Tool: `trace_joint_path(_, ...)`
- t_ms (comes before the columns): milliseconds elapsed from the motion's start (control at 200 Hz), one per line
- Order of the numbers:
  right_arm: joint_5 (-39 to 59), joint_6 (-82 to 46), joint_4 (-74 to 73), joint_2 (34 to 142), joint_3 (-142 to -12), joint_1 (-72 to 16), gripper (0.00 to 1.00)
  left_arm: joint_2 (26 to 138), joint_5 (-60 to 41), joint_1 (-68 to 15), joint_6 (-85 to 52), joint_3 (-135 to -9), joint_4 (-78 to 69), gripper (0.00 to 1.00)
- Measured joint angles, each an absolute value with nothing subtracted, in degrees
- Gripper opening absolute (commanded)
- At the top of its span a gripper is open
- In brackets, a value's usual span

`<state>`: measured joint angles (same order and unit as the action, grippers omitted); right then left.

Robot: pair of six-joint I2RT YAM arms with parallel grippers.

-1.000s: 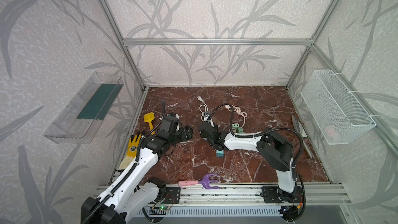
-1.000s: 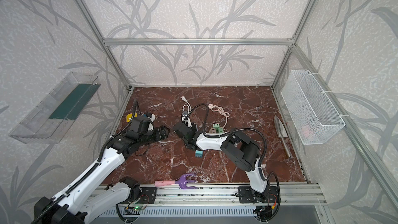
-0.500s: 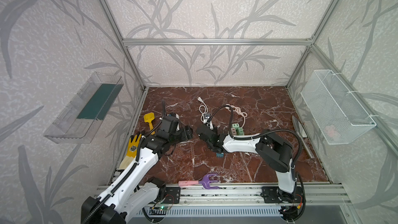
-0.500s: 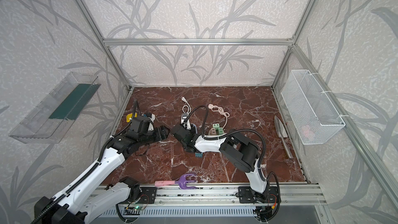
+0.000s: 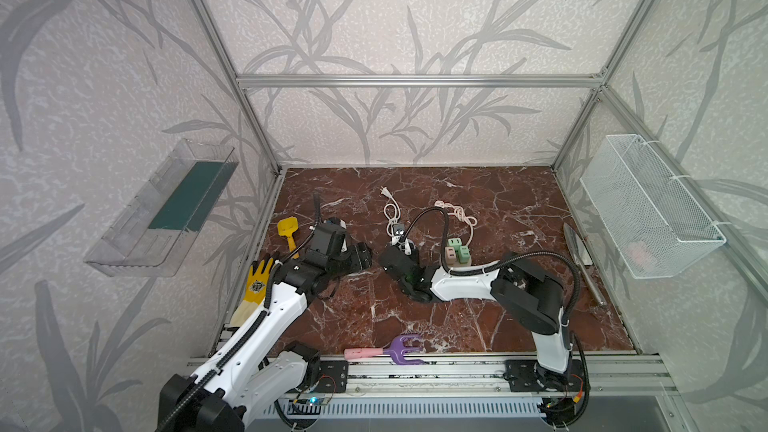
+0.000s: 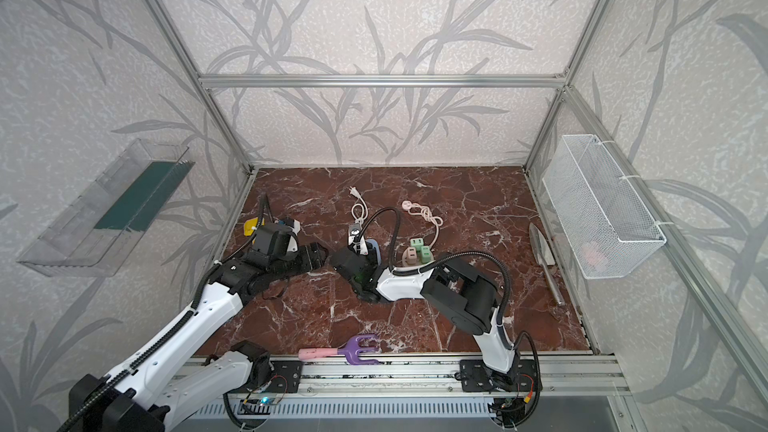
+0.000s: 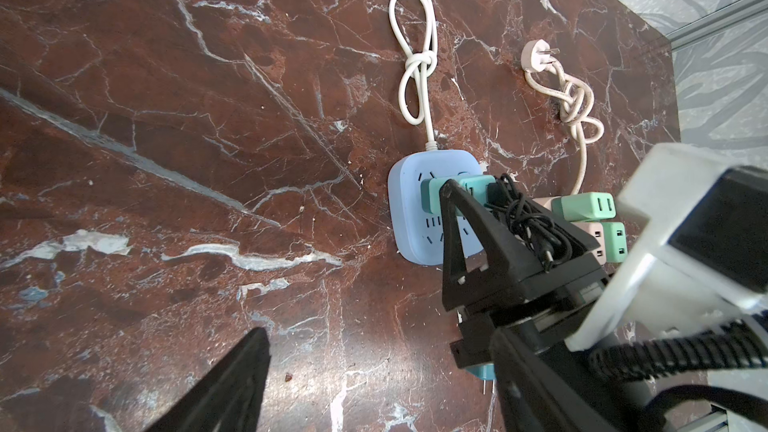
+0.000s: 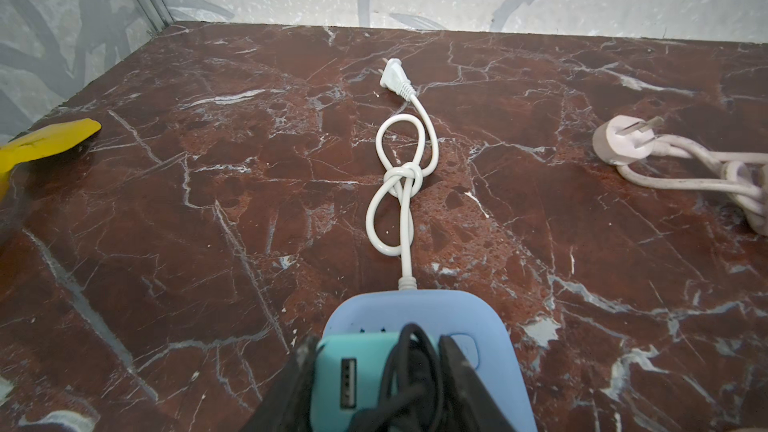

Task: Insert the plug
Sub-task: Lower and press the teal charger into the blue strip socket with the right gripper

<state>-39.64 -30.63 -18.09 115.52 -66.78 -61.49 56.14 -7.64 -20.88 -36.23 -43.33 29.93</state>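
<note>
A teal plug [image 8: 357,376] with a black cable wound round it sits between the fingers of my right gripper [image 8: 378,351], which is shut on it. The plug rests against the top face of the blue power strip [image 8: 415,305]; its prongs are hidden. The left wrist view shows the same plug [image 7: 434,197] on the strip [image 7: 409,218]. The strip's white cord [image 8: 401,184] runs back in a knot. In both top views my right gripper [image 5: 402,248] [image 6: 360,248] hangs over the strip [image 6: 374,249]. My left gripper [image 5: 368,257] [image 7: 382,392] stands open and empty just left of it.
A pink power strip [image 5: 457,253] carrying green plugs lies right of the blue one, its knotted cord [image 5: 461,214] behind. Another teal plug [image 7: 609,374] lies on the floor under the right wrist. Yellow shovel [image 5: 287,228], yellow glove [image 5: 257,280], purple rake [image 5: 399,349], trowel [image 5: 579,247], wire basket [image 5: 648,209].
My right arm has edged a little back toward my base with the plug, and its wrist now covers the teal plug lying on the floor. The left arm has hardly moved.
</note>
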Motion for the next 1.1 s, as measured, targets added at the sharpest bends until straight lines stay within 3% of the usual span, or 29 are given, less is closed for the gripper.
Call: trace_joint_path(1100,-35.48,-31.68,-5.54,118.19,-74.02,-60.8,0.0,57.84,-8.67,-20.86,-37.32,-42.11,28.21,0.82)
